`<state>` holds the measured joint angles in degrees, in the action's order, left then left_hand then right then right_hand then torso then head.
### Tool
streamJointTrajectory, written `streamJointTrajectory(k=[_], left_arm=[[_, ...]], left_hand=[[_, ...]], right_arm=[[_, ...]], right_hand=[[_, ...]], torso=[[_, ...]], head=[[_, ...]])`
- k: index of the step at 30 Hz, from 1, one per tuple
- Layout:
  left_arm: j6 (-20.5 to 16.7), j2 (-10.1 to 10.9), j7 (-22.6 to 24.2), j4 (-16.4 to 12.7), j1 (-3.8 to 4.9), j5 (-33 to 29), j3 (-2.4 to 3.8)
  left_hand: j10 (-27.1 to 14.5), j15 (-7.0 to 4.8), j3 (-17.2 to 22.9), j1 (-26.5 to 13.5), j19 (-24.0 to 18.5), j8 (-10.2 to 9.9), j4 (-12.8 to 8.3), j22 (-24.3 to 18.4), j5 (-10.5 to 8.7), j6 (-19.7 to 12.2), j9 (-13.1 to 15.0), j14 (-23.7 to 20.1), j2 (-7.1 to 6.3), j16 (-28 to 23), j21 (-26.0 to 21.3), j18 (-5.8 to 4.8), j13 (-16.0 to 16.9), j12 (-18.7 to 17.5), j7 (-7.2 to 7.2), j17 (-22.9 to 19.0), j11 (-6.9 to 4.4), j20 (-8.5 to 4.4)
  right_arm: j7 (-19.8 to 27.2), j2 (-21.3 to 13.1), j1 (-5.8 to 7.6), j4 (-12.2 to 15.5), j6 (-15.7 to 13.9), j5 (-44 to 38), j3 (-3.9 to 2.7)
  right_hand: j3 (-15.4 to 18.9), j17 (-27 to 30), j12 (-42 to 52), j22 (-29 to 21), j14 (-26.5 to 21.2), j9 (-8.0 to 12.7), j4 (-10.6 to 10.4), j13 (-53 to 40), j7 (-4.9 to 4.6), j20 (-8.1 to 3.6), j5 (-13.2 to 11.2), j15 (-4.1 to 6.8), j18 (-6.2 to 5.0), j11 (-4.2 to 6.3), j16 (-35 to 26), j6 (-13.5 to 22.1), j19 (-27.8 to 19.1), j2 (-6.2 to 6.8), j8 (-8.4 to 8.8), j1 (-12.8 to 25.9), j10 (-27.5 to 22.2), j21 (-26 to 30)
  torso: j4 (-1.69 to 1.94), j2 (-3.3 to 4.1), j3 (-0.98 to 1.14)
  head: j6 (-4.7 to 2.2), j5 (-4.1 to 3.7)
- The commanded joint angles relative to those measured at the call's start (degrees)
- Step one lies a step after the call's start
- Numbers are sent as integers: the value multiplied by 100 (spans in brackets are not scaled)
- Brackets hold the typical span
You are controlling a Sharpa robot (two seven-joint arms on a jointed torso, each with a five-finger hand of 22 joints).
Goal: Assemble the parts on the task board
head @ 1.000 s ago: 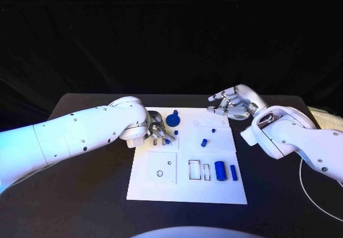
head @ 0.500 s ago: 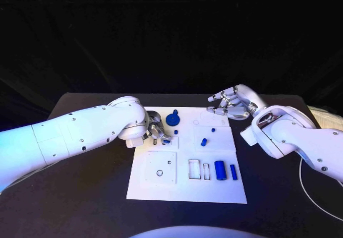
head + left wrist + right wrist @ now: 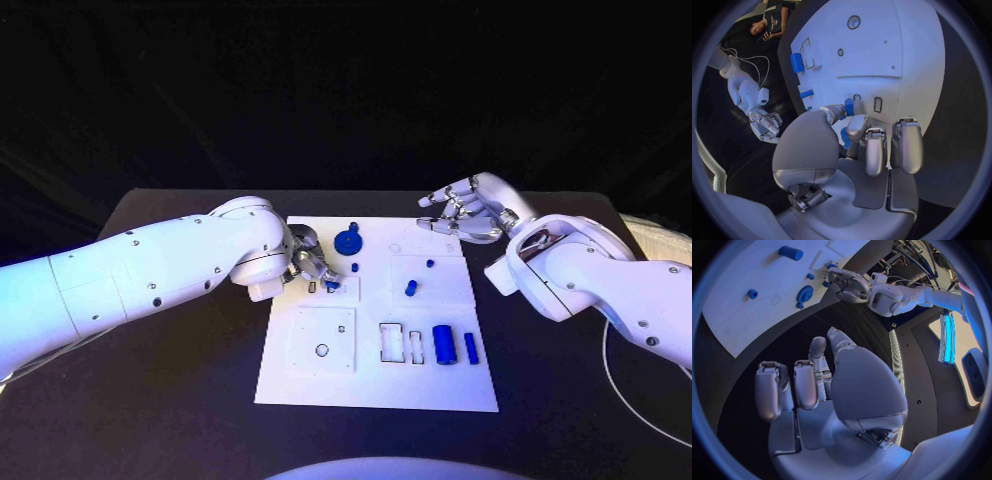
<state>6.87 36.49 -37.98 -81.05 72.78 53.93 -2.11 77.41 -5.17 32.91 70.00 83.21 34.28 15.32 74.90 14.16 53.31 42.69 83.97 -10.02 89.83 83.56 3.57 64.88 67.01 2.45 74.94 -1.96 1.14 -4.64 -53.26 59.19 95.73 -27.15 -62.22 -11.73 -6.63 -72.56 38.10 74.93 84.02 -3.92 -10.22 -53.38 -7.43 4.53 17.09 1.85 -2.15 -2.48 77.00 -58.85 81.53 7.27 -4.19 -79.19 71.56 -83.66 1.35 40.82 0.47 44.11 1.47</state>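
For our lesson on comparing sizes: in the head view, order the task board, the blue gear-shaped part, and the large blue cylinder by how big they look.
1. Task board
2. Blue gear-shaped part and large blue cylinder: these look about alike, so I will not rank them.

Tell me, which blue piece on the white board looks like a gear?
The round blue gear-shaped piece near the far edge of the white task board. It is wide, flat and toothed; the other blue pieces are small pegs or plain cylinders.

Black table (image 3: 173,380), white task board (image 3: 378,385) lying flat at its middle
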Motion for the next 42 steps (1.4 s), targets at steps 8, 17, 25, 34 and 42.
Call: streamJointTrajectory(k=[8,17,25,34,42], left_arm=[[-62,29,109,-142,-28,444,-5],[-31,20,78,-198,-58,1024,-28],[35,49,48,-218,-63,1162,-32],[155,64,30,-230,-64,1200,-33],[451,67,14,-247,-66,1175,-33]], left_hand=[[39,10,1037,-49,33,20,-1014,354,34,27,9,603,9,17,6,-87,14,29,-33,1506,-3,29],[44,10,1046,-52,43,18,-1026,370,34,26,11,603,11,17,15,-90,19,34,-33,1506,-3,28],[50,9,1056,-54,46,16,-1040,375,33,26,14,603,16,17,18,-91,24,40,-32,1506,-3,27],[55,8,1064,-57,51,15,-1049,384,32,26,16,603,22,17,23,-93,31,46,-31,1506,-3,27],[62,9,1066,-60,53,15,-1052,388,31,27,17,603,23,17,25,-94,42,57,-31,1506,-3,26]], right_arm=[[74,8,-15,-12,80,27,1],[76,5,-16,-6,90,31,1],[78,3,-21,-6,101,32,2],[84,8,-28,-9,122,33,2],[81,9,-32,-8,132,35,2]], right_hand=[[6,19,-13,255,224,-5,-34,19,-5,12,31,-10,-91,11,-48,-38,-43,-14,-15,34,-44,30],[6,19,-13,255,224,-5,-34,19,-5,12,31,-10,-91,11,-48,-38,-43,-14,-15,34,-44,30],[14,22,-10,245,223,-5,-44,22,-5,12,32,-10,-94,10,-52,-37,-50,-10,-14,46,-43,36],[14,22,-10,245,223,-5,-44,22,-5,12,32,-10,-94,10,-52,-37,-50,-10,-14,46,-43,36],[14,22,-10,245,223,-5,-44,22,-5,12,32,-10,-94,10,-52,-37,-50,-10,-14,46,-43,36]], torso=[[0,5,-7],[-2,5,-10],[-3,6,-10],[-10,5,-6],[-11,8,-4]], head=[[10,0],[26,26],[34,34],[44,48],[53,55]])
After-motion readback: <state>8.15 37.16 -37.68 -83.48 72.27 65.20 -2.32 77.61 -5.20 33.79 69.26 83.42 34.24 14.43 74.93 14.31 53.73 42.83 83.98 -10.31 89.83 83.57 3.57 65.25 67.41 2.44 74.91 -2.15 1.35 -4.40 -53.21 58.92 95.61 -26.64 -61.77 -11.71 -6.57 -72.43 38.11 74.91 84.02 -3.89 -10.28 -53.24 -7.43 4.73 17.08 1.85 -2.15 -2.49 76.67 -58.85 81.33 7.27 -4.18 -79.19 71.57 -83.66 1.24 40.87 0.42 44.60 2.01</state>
